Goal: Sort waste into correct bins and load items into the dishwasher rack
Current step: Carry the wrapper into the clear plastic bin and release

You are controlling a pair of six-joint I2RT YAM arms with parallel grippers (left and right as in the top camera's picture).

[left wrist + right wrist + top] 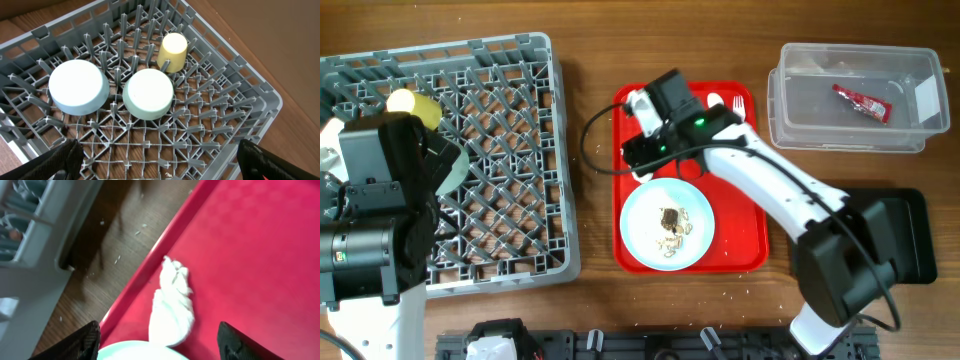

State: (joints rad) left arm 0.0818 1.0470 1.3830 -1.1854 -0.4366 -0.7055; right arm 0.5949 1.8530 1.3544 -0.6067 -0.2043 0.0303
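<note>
**Left.** The grey dishwasher rack (510, 150) lies beneath the left gripper (159, 145), which hangs above the lattice floor. Its fingers (57, 162) are spread wide with nothing between them. Ahead of the left finger one mint bowl (78, 86) rests upside down on the pegs. A second mint bowl (148, 93), also upside down, sits just beside it, straight ahead of the gap. Farther ahead and slightly right, the yellow cup (172, 50) stands base-up among the pegs.

**Centre.** The red tray (740, 250) rests on the wooden table (590, 280). The right gripper (157, 325) hangs over the tray corner nearest the rack, fingers (82, 342) parted and holding nothing. The crumpled white tissue (172, 307) lies on the tray in line with the gap, apart from both fingers and near the tray's raised edge. The white plate (140, 352) shows its rim at the palm end of the gap. Whether the tissue touches it cannot be told. Seen from overhead, the plate carries brown and white food scraps (671, 224). To the right of the wrist, a white spoon (715, 100) and fork (738, 103) show at the tray's far edge, partly hidden by the arm.

**Right.** Well apart from the right gripper, off the tray, stands the clear tub (790, 110). The red wrapper (862, 102) lies inside it and a white label (925, 95) is on its end wall. The black tray (912, 235) lies by the arm's base, partly covered.
</note>
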